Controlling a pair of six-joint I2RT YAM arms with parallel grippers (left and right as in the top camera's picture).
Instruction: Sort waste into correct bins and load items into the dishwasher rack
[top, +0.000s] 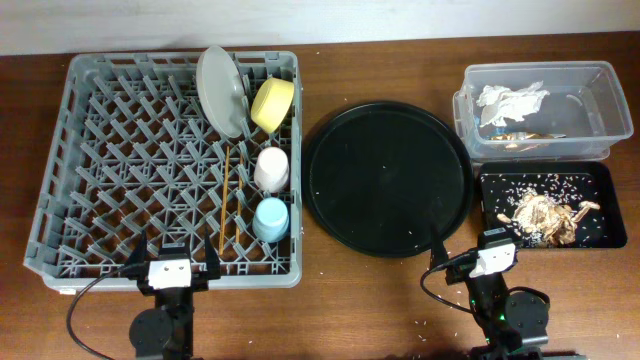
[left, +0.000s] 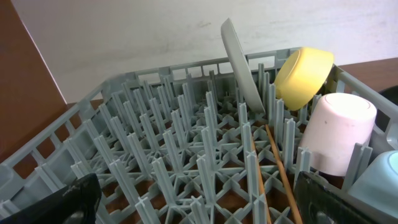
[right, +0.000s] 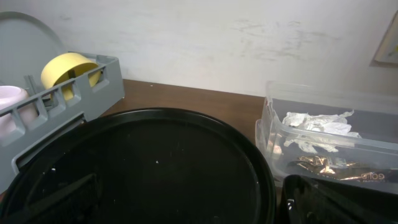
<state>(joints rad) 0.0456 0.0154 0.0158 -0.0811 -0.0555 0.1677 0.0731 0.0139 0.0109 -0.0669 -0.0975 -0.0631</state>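
Apparently left end effector (left: 199, 208) and right end effector (right: 199, 205) gape apart, chopsticks (left: 278, 169) ahead of left.

I see a matt grey plastic rack (top: 120, 170), glossy round black tray (top: 388, 180), clear plastic tub (top: 545, 85), and crumpled paper napkins (top: 512, 101) inside.
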